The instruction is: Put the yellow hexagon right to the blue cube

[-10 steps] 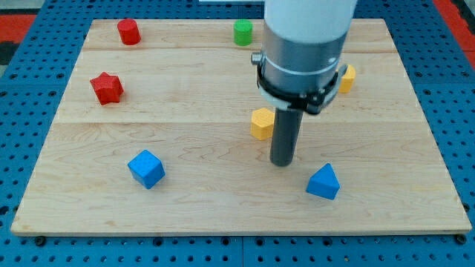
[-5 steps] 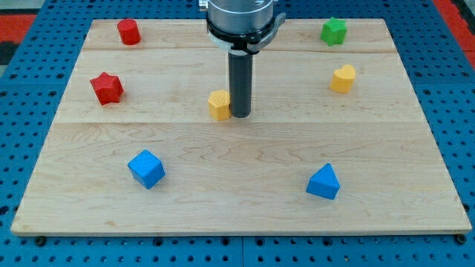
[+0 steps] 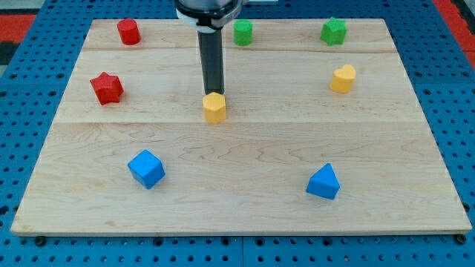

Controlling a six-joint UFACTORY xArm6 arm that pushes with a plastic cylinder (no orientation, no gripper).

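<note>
The yellow hexagon [image 3: 214, 107] sits near the middle of the wooden board [image 3: 237, 200]. My tip [image 3: 214, 92] is just above it in the view, touching or nearly touching its top edge. The blue cube [image 3: 146, 168] lies toward the view's bottom left, well below and left of the hexagon.
A red star [image 3: 107, 87] and a red cylinder [image 3: 128, 31] are at the view's left. A green cylinder [image 3: 243, 32] and a green star [image 3: 334, 30] are along the top. A yellow heart [image 3: 343, 77] is at the right. A blue triangle [image 3: 323, 182] is at the bottom right.
My tip pushed the yellow hexagon left and up the view, then moved from its right side to just above it. The hexagon barely moved in the last half second.
</note>
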